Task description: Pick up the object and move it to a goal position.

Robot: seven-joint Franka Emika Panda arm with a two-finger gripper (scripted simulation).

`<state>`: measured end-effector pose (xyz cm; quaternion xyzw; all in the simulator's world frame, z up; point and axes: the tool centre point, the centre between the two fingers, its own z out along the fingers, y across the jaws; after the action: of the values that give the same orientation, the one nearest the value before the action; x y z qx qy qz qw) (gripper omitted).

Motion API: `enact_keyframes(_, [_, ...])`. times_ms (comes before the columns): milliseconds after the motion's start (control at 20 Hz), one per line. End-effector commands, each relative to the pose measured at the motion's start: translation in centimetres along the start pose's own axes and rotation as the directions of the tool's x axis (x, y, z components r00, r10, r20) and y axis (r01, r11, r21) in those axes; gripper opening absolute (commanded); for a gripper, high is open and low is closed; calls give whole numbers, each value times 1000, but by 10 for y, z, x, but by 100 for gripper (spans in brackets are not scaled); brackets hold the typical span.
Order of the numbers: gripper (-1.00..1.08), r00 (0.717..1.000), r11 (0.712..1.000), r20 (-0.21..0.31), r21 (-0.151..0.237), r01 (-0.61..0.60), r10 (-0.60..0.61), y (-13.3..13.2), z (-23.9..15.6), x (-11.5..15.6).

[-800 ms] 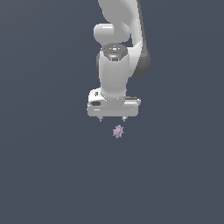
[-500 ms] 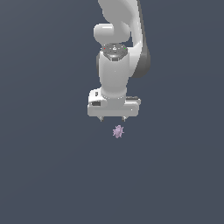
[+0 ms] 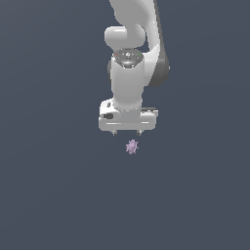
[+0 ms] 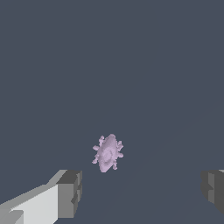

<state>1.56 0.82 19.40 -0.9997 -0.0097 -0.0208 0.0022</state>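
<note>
- Gripper [image 3: 127, 133] was what I checked first: it hung pointing down over the flat grey surface [image 3: 53, 195], jaws spread wide and holding nothing.
- On my wrist view the two dark finger pads [image 4: 70, 192] stood well apart, one at each side of the frame, with open floor between them.
- Between those pads, though nearer one than the other, lay the object [image 4: 108, 152], a tiny lilac lump ringed with short spiky nubs.
- From the exterior view the object [image 3: 132, 146] sat just below the fingertips and a shade toward that view's right, apart from them and not touching.
- I judged it very light, given how small it looked against the white hand, so weight should not trouble the lift.
- It read to me as a stiff body; whether the spikes would flex I could not tell from these renders.
- My worry was its size and lumpy outline: pads closing on the spike tips alone might let it pivot or squirt out sideways.
- I reckoned the best hold was across the narrow width of its elongated middle, pads flat on the bulk of the body.
- No goal marker showed in either view, so I could not place the target.
</note>
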Motion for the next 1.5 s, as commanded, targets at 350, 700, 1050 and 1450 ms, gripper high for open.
enact_keyframes(350, [100, 997, 997, 13, 0, -82, 82, -9, 32, -7])
enact_keyframes(700, [100, 980, 981, 29, -7, -195, 195, -20, 74, -19])
enact_keyframes(1050, [100, 964, 964, 37, -14, -264, 264, -27, 99, -29])
enact_keyframes(1450, [100, 961, 962, 39, -15, -274, 274, -28, 105, -31])
